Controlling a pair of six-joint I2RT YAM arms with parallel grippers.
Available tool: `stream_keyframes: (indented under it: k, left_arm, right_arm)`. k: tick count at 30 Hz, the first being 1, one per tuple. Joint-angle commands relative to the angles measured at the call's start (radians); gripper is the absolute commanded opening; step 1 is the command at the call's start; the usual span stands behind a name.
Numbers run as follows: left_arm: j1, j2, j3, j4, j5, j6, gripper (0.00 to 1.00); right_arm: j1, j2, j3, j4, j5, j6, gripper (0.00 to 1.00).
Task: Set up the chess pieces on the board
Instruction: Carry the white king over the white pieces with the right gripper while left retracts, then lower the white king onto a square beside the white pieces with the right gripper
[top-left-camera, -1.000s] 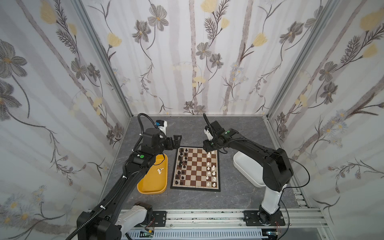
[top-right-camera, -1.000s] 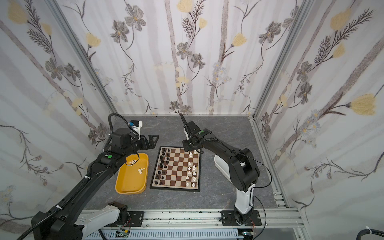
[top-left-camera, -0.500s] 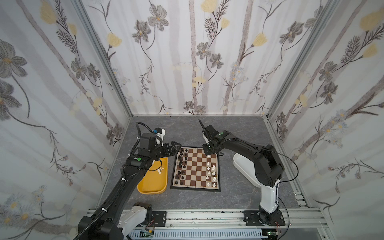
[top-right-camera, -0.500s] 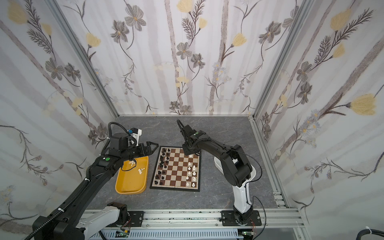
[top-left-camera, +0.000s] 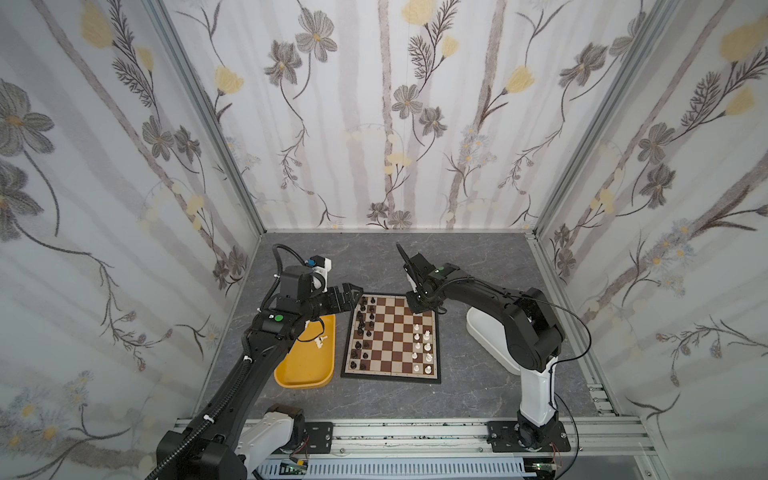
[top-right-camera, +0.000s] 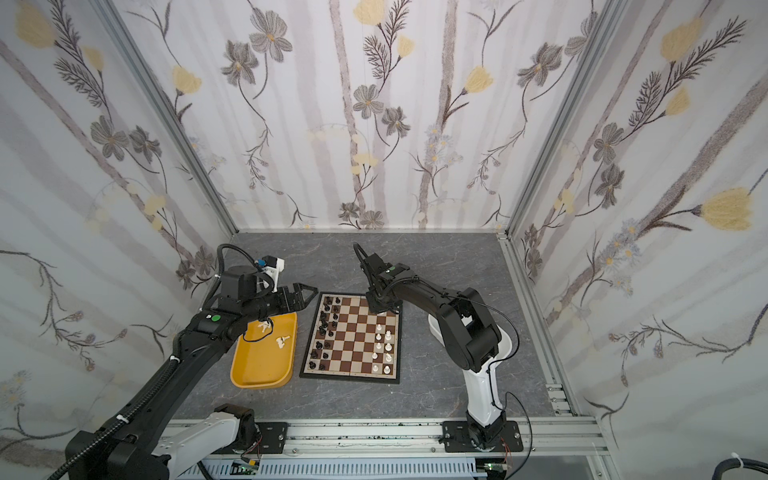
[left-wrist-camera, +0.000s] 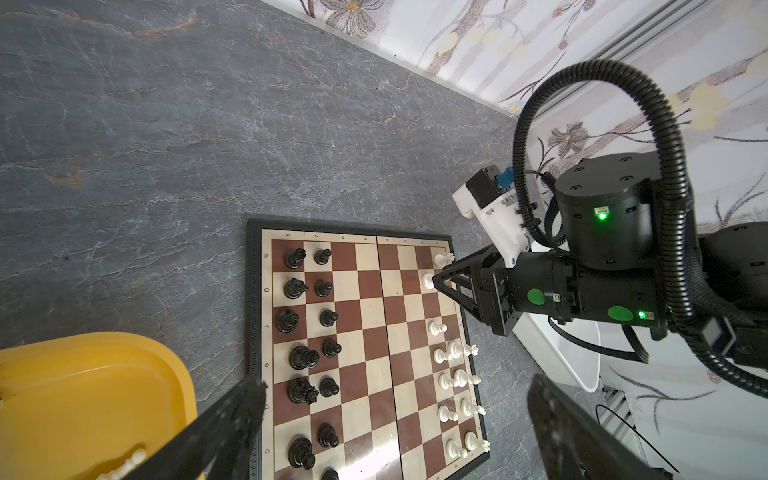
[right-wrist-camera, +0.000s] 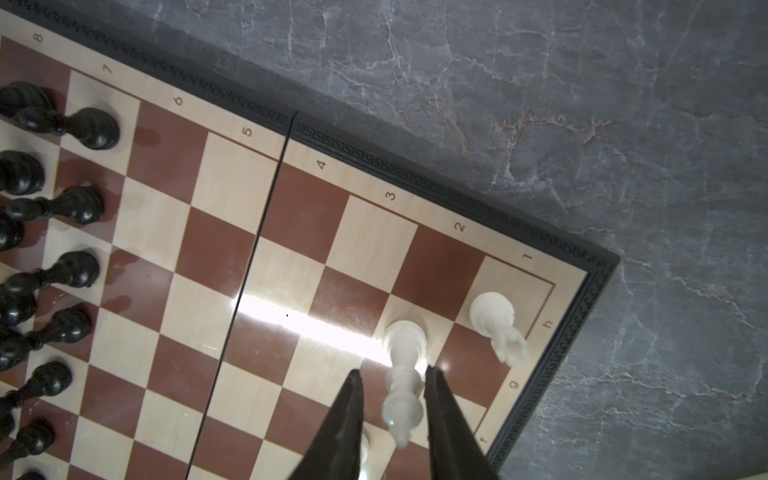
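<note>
The board (top-left-camera: 392, 337) (top-right-camera: 353, 337) lies mid-table. Black chess pieces (top-left-camera: 360, 328) stand in two files along its left side and white chess pieces (top-left-camera: 422, 345) along its right. My right gripper (right-wrist-camera: 392, 376) (top-left-camera: 417, 308) points down at the far right corner. Its jaws stand narrowly apart around a tall white piece (right-wrist-camera: 405, 353) standing on a cream square, with a slim gap on one side. A white rook (right-wrist-camera: 494, 320) stands on the corner square beside it. My left gripper (left-wrist-camera: 395, 424) (top-left-camera: 347, 297) hangs wide open and holds nothing, just off the board's far left corner.
A yellow tray (top-left-camera: 305, 368) (top-right-camera: 262, 363) left of the board holds loose white pieces (top-right-camera: 282, 341). A white tub (top-left-camera: 478, 332) sits right of the board, partly behind my right arm. Patterned walls close in three sides.
My right gripper has come down at the board's far right corner and its jaws have narrowed around the white piece. My left arm has sunk lower beside the tray, its gripper still wide open.
</note>
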Motion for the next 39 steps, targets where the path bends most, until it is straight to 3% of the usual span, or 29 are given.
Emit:
stream_keyframes:
  k: [1,7,15,29,39]
  left_arm:
    - [0.000,0.000,0.007,0.024,-0.006,-0.006,1.00]
    - [0.001,0.005,0.007,0.025,-0.011,-0.007,1.00]
    - [0.001,0.019,0.005,0.023,-0.022,-0.006,1.00]
    - [0.000,0.065,-0.010,0.068,0.033,-0.020,1.00]
    - [0.002,0.077,-0.012,0.084,0.029,-0.017,1.00]
  right_arm:
    - [-0.004,0.003,-0.001,0.008,0.017,0.007,0.23]
    - [-0.006,0.005,0.003,0.015,0.019,0.000,0.18]
    - [-0.004,-0.060,-0.003,0.025,0.011,-0.008,0.06]
    - [-0.001,-0.300,-0.270,0.080,-0.043,0.046,0.03]
    - [0.016,-0.268,-0.336,0.147,-0.077,0.060,0.03]
